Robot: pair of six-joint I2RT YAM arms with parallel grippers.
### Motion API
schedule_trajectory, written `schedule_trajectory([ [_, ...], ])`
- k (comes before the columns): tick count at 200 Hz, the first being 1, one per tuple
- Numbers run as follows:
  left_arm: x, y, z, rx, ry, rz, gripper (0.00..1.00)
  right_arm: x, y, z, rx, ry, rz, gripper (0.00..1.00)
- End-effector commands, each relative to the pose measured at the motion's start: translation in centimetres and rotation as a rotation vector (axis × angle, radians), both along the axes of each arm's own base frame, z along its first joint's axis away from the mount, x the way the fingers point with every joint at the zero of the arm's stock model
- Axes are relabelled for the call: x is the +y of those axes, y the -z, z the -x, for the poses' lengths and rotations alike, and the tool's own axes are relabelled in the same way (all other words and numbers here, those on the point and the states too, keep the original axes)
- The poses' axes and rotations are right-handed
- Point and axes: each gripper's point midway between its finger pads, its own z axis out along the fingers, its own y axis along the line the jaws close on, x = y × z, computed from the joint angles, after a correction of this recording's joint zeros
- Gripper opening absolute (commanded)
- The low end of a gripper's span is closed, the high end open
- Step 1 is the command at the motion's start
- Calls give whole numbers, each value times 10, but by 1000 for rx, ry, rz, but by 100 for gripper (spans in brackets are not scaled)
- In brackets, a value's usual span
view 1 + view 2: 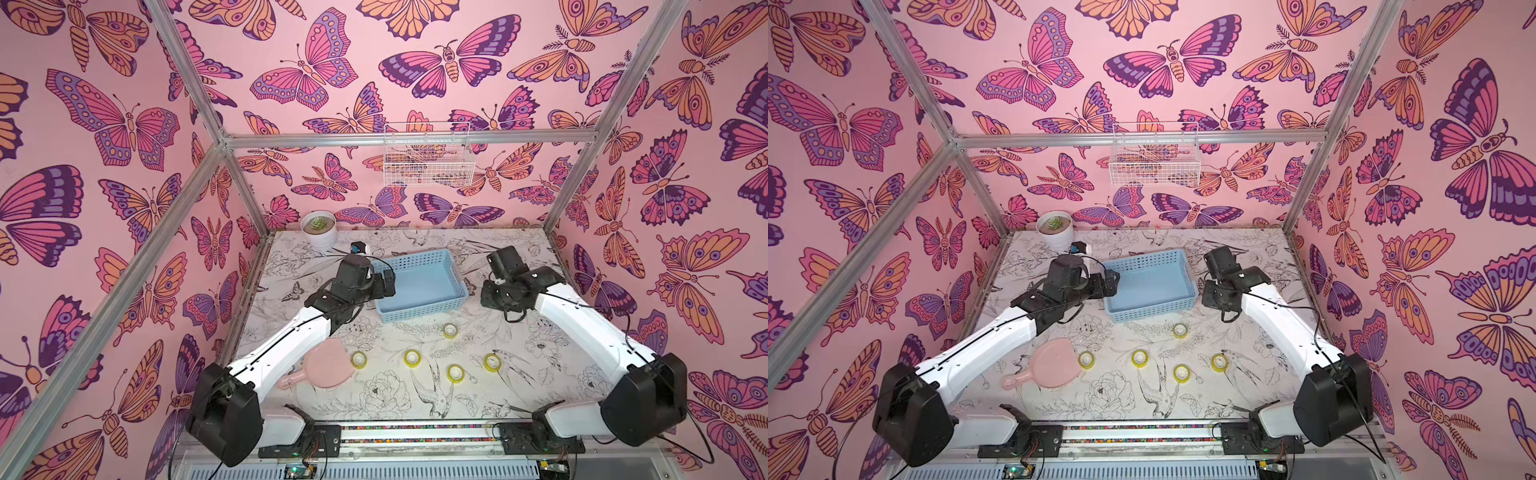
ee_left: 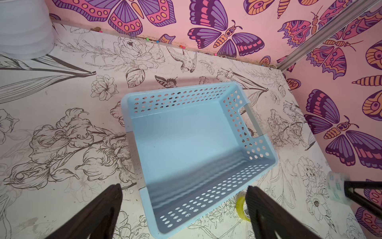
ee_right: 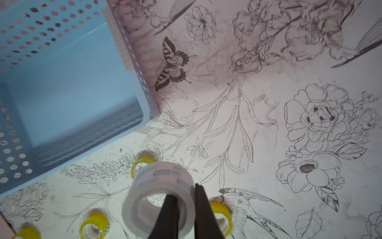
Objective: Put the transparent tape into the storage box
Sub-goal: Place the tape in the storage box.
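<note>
Your left hand (image 2: pixel 183 187) is spread wide and holds nothing, over the left end of the blue box (image 1: pixel 419 311). Your right hand (image 3: pixel 184 192) pinches the wall of the clear tape roll (image 3: pixel 157 180), in the air just right of the box. That pinch is thin, so the roll could slip, or bump the box wall. Your left hand may block the drop. The pink mirror (image 1: pixel 328 368) and five yellow rolls (image 1: pixel 412 358) lie on the table (image 1: pixel 523 390) in front of the box.

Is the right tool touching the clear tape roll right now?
Touching. The right wrist view shows the right tool clamped on the clear tape roll, one finger inside the ring, one outside.
</note>
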Motion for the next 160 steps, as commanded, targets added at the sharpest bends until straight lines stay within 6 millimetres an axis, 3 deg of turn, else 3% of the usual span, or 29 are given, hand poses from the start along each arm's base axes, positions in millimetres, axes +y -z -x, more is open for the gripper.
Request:
schedule_trajectory([
  [1,4,-12,3,-20,-3,-25,100,9,-4,-12,15,-70,37,0],
  [19,5,-15,3,-22,-7,-28,100,25,-15,-32,-22,-116,20,0],
  [100,22,-15,6,-8,-51,-49,100,121,17,-119,-79,-372,29,0],
  [131,26,-15,6,1,-61,-54,100,140,43,-137,-65,-427,52,0],
  [160,28,-16,5,3,-64,-55,100,145,63,-147,-56,-430,71,0],
])
